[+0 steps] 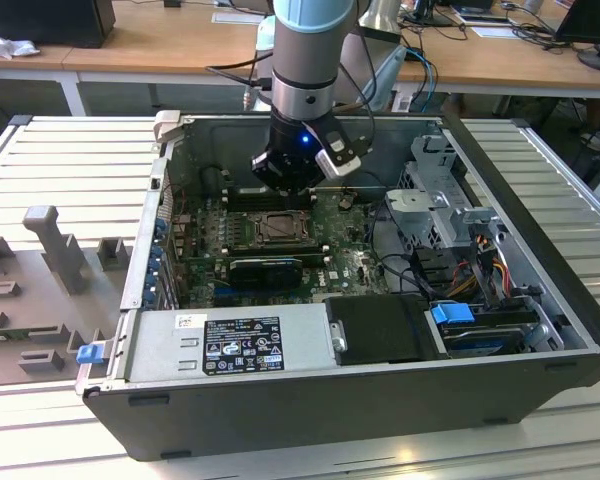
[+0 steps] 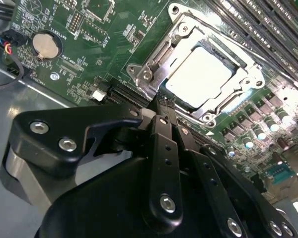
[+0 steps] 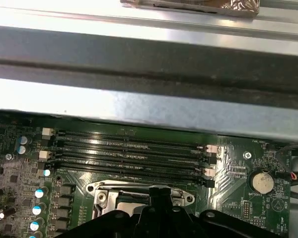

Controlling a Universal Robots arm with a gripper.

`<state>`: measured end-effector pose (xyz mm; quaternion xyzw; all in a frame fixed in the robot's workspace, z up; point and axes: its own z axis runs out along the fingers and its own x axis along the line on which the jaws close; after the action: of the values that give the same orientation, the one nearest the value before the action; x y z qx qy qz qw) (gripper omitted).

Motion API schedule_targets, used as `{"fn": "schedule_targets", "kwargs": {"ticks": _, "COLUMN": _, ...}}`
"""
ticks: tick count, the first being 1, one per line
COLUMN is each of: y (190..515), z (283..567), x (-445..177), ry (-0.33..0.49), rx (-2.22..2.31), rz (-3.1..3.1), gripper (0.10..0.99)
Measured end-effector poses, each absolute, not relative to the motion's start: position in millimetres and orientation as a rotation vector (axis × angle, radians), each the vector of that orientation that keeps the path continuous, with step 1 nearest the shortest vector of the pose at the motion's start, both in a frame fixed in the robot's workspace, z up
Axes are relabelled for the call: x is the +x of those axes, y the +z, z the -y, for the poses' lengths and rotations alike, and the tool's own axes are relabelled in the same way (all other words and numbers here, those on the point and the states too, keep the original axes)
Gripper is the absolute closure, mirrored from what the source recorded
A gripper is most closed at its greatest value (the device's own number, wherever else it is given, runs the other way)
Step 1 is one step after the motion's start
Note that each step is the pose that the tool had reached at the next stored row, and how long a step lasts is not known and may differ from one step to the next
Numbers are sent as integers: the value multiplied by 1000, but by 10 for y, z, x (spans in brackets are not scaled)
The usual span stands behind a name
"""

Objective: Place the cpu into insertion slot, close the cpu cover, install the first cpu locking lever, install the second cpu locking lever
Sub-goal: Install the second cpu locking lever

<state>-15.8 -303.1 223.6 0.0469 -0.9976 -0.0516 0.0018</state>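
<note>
While seemingly flat in the insertion slot (image 2: 201, 74), cpu (image 2: 198, 74) faces up.

My exterior view is evenly lit from overhead, soft shadows pooling inside the computer case (image 1: 540, 330). In the second wrist view the cpu (image 2: 201, 74) glares near white; the claw (image 2: 161, 106) is sharp. The first wrist view's case wall (image 3: 149, 106) shines, washed out.

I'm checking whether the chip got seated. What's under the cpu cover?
The cpu shows through the closed cpu cover's cut-out. The insertion slot beneath is covered. The gripper hovers at the cover's edge.
</note>
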Motion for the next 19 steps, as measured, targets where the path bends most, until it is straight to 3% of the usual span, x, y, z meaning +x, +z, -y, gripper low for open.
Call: {"fn": "schedule_targets", "kwargs": {"ticks": 19, "y": 2236, "z": 3123, "x": -159, "ry": -162, "rx": 147, "rz": 3130, "gripper": 980}}
